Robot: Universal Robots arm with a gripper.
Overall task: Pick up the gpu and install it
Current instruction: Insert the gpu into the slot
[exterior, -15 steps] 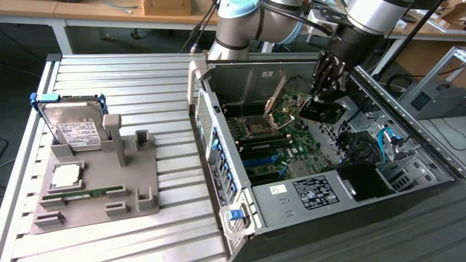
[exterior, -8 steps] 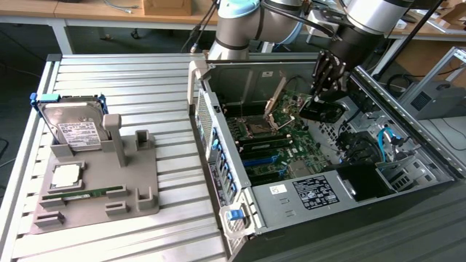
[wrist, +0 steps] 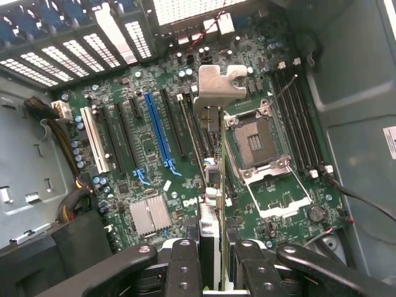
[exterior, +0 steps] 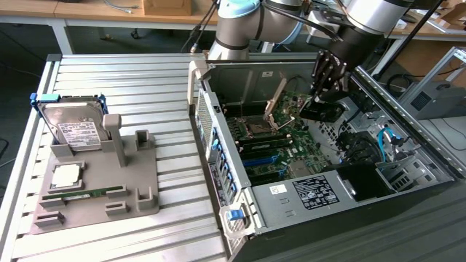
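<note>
Table (exterior: 131, 76) of grey slats under everything. On it, computer case (exterior: 364, 229) laid on its side with the panel off, likely to turn the motherboard (wrist: 185, 204) upward for reach from above. Robot arm (exterior: 248, 22) bent over the opening. Well apart, on the exterior view's left, grey holder (exterior: 102, 204) keeping spare parts sorted and easy to grasp: hard drive (exterior: 73, 128) standing upright in it, processor chip (exterior: 65, 174) lying flat and memory stick (exterior: 84, 194) standing on its long edge. Inside the case, graphics card (wrist: 216, 93) hanging above the motherboard, not yet seated in any slot. Clamped on it, gripper (wrist: 213, 266), one finger against each face. Card seen edge-on from the wrist, bracket end toward the slotted rear wall, seemingly to bring the contact edge squarely down onto a slot. Beneath, black slots between blue slot (wrist: 158, 133) and open processor socket (wrist: 257, 145). Possible snags, by the look of it: that socket just beside, thin black wire (wrist: 365, 201), blue cables (exterior: 389, 139) near the drive bay.
</note>
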